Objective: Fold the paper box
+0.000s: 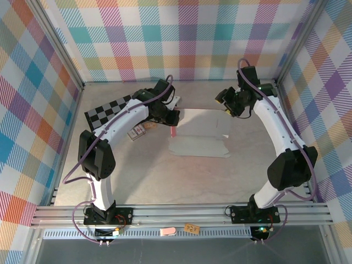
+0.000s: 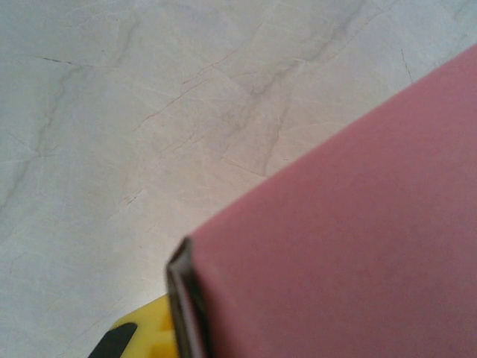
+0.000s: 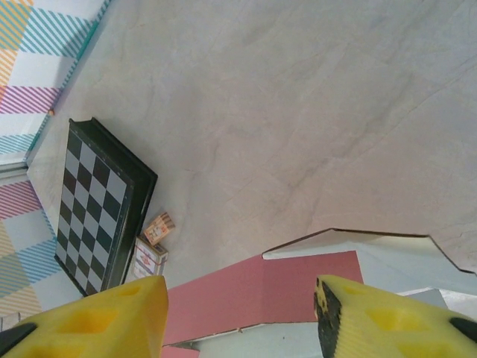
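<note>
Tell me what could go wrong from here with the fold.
1. The left gripper is shut on a raised pink flap of the paper box. Pulling harder could tear it or crease it off its fold line.
2. The right gripper is open over the sheet and not gripping it. Unpinned, the sheet may slide towards the chessboard.

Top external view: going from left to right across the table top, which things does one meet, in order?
checkered board → two small printed boxes → paper box
</note>
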